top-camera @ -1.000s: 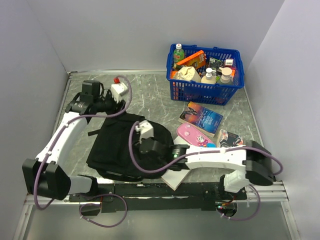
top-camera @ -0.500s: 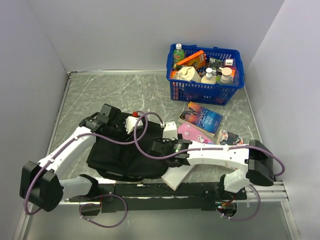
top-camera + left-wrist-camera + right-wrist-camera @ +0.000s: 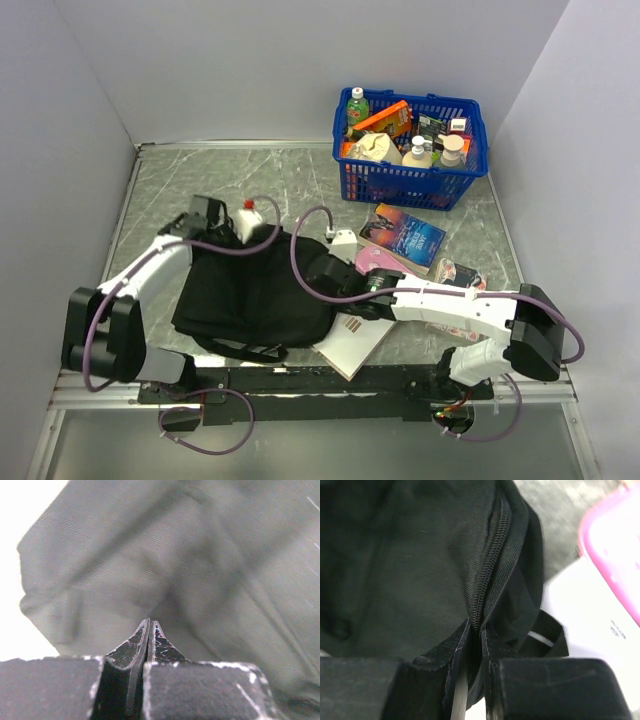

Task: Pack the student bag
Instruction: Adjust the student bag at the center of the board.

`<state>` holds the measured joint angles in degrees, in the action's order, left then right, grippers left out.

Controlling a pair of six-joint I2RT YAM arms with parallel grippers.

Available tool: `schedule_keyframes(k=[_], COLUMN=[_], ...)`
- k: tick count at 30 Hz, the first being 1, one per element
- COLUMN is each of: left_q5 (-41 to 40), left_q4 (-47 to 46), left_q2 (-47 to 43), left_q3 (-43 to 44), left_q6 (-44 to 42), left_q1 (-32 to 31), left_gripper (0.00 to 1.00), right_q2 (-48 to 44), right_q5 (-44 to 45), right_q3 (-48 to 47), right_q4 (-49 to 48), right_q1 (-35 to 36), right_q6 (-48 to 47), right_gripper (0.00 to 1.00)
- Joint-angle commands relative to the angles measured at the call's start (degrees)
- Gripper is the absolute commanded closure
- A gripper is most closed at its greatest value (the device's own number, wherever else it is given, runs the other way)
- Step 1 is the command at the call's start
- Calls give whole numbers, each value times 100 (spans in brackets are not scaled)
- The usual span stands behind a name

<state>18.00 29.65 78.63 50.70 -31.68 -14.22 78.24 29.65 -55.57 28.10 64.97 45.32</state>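
Lying flat on the near left-centre part of the table (image 3: 200,175), the student bag (image 3: 250,300) is spreading its black fabric between the two arms, its near edge reaching almost to the rail where the bases are bolted. The right gripper (image 3: 475,630) is clenching the bag's zippered rim on its right side, the zip track passing between the closed fingers and a black strap looping just beyond. The left gripper (image 3: 150,630) is pressing its jaws fully together at the bag's far left corner, greyish cloth filling its view; whether any cloth is caught between the tips I cannot tell. A white booklet (image 3: 352,345) is lying just beside the bag's near right corner, and a pink case (image 3: 385,268) is sitting next to it, partly under the right arm. Beyond that, a colourful book (image 3: 403,236) is resting near a small packet (image 3: 458,275). Bare marbled surface is showing behind and left of the bag, up to the pale back wall (image 3: 250,70). A blue basket (image 3: 400,185) is standing at the far right corner, well apart from the bag, holding a white-capped green bottle (image 3: 357,103), an orange box (image 3: 385,120) and pale bottles (image 3: 452,148)
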Motion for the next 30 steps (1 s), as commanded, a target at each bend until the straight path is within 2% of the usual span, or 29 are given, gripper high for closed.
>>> schedule_keyframes(k=[1,4,6,8,9,10,12,14,15,17,18,21,25,30], left_q5=[106,501,695,1298,1607,1776,2023,1884,1596,1260,1067,899,750,766], left_q4=[-443,-302,-92,276,913,1172,1717,1737,1694,1404,1351,1315,1281,806], left_q2=[170,83,-92,-242,-426,-532,-987,-1357,-1707,-1991,-2131,-2142,-2062,-2010], left_q3=[941,1126,1144,1197,1258,1258,1067,750,383,47,-216,-533,-824,-1255], left_q6=[127,215,224,-30,-240,-547,-830,-875,-814,-480,-418,-347,-584,-874], left_q1=[262,262,262,262,218,148,-193,-563,-1008,-1468,-1774,-2093,-2225,-2261], left_gripper=[99,97,92,74,69,61,55,52,50,49,48,48,47,45], right_q2=[209,271,271,306,445,551,858,930,869,703,458,-174,-844,-1380], right_q5=[67,-3,-47,-47,-21,-12,-20,-38,-47,-38,14,172,357,314], right_q3=[-770,-631,-447,-384,-410,-454,-595,-552,-447,-306,-183,-16,160,703], right_q4=[-446,-586,-700,-841,-832,-745,-446,-401,-445,-585,-621,-587,-428,-340], right_q1=[-115,-300,-467,-608,-634,-669,-783,-854,-924,-986,-995,-995,-679,-521], right_q6=[-515,-472,-410,-410,-393,-349,-243,-190,-173,-155,-120,-111,-173,178], right_gripper=[81,81,81,80,76,69,58,49,37,30,29,30,32,33])
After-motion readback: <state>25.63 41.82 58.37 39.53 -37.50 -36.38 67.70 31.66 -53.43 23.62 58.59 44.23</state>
